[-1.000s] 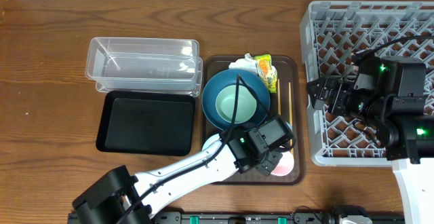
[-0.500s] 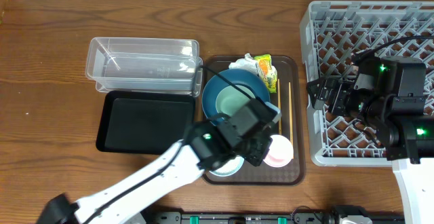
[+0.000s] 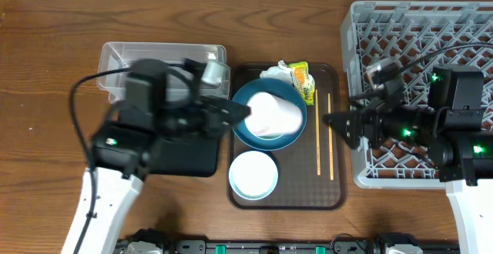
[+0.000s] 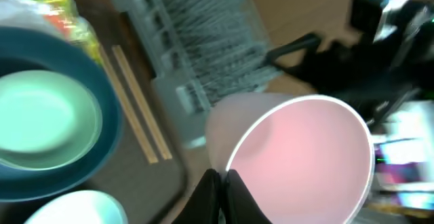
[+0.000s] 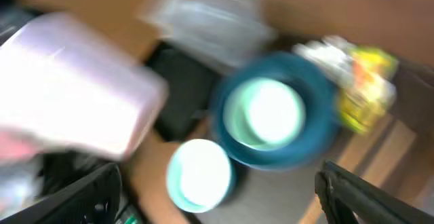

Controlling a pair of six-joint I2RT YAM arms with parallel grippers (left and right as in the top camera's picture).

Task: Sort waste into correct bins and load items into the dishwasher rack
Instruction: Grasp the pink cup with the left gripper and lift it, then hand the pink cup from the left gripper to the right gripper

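Cup of pink plastic, small: probably light, stiff and thin-walled, likely slick on the outside. Best pinched at the rim, one finger inside and one outside. Gripped just so by left claw, closed on the lower rim. Pale pink inside with a whitish rim, blurred, mouth turned toward the wrist camera. Hanging in the air over dark-blue bowl on brown tray, well apart from dishwasher rack. Right claw spread wide, empty, pointed across the desk toward the cup.
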